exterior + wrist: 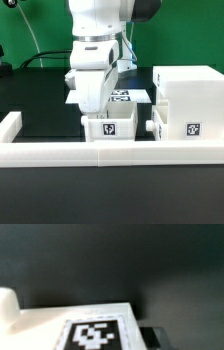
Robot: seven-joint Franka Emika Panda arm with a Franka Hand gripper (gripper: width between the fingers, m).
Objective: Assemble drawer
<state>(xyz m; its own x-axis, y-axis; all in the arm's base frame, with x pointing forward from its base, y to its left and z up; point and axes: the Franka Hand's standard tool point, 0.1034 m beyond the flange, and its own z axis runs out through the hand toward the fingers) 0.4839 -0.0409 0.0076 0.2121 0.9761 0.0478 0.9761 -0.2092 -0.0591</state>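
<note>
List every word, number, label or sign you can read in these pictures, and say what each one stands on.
No readable words, brands or numbers anywhere.
Black-and-white square tag, pattern only, on the small tray.
Black-and-white square tag, pattern only, on the tall case.
Tags on the marker board: too small and partly hidden by the gripper.
Wrist view: one blurred tag on a white part, pattern only, no text.

Black table (40, 105), white case (190, 105), tray (110, 125), marker board (128, 96), rail (60, 153)
</note>
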